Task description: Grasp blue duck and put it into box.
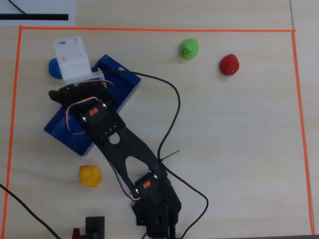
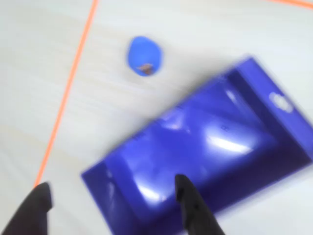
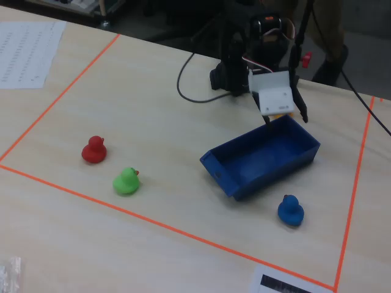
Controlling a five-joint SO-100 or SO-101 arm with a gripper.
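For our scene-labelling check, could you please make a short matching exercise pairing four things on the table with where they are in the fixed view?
Things:
1. blue duck
2. red duck
3. green duck
4. hand

Places in the fixed view:
A. farthest left of the ducks
B. above the far wall of the box
C. on the table just in front of the box's right part
D. between the red duck and the box, near the front tape line

Pairs: 1-C, 2-A, 3-D, 4-B
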